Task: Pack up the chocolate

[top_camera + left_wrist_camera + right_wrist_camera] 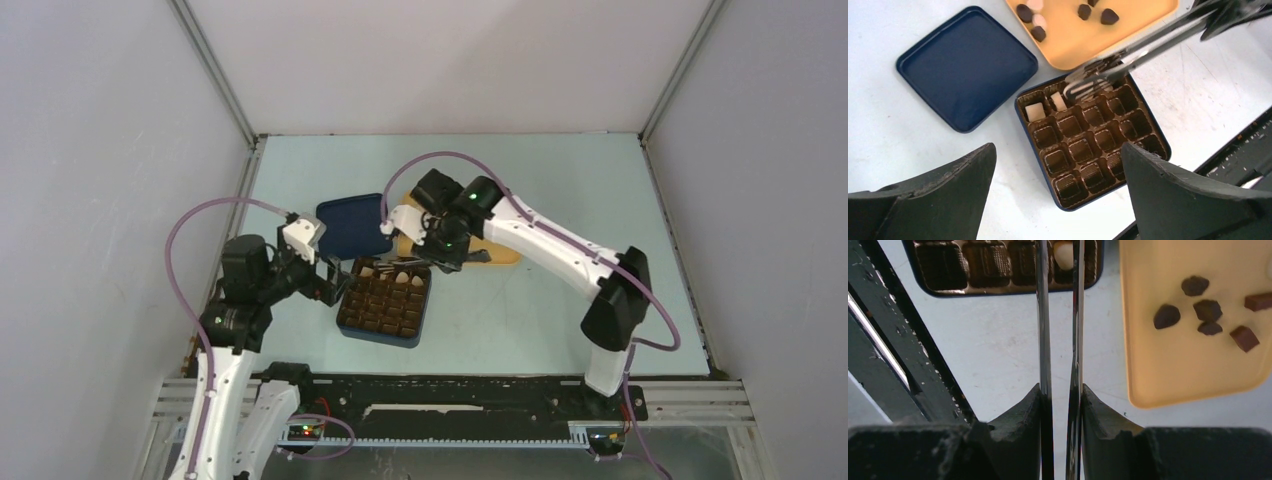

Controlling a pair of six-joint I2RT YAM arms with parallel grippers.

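Note:
A dark blue square box (1022, 121) with a brown gridded insert (1083, 145) sits on the table. Two cream-white chocolate pieces (1035, 111) lie in its far-left cells. My right gripper (1060, 387) is shut on metal tongs (1043, 330). The tong tips reach into the box's far row around another cream-white piece (1064, 255). Several dark and cream chocolates (1108, 17) lie on the orange tray (1083, 42). My left gripper (1058, 150) is open and empty, hovering at the box's far-left corner.
The box's dark blue lid (965, 67) lies flat to the left of the tray, behind the box. The black rail of the table's near edge (1243, 150) runs just beside the box. From above, box (380, 335) and tray (500, 252) sit mid-table.

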